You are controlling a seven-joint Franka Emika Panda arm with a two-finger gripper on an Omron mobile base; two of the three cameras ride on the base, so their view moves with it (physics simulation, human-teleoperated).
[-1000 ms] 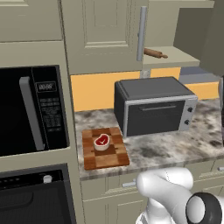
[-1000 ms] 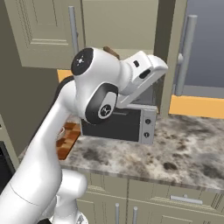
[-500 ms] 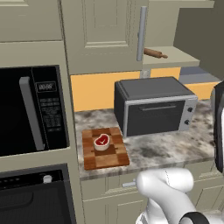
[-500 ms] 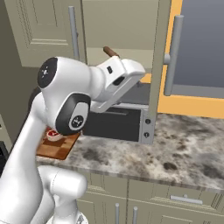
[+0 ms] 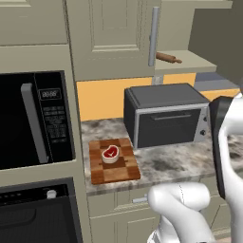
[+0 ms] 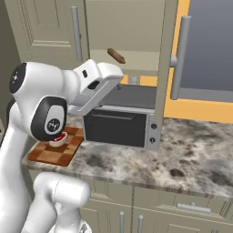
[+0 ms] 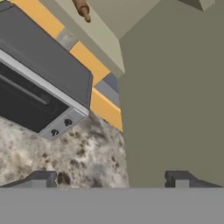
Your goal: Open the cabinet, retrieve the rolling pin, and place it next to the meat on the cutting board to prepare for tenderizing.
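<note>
The tool (image 7: 111, 179) is spread wide with nothing between its two dark tips, hovering over the speckled desk (image 7: 65, 148) beside the toaster oven (image 7: 39, 83). The cabinet (image 6: 170, 68) door stands swung open, so the way to the shelf looks clear for a reach. The rolling pin (image 6: 116, 55) lies on that shelf above the oven. The hand view catches only one end of it at the top edge. The left base view adds what that view lacks: the meat (image 5: 110, 154) sitting on the cutting board (image 5: 114, 163), left of the oven, with bare board beside it.
</note>
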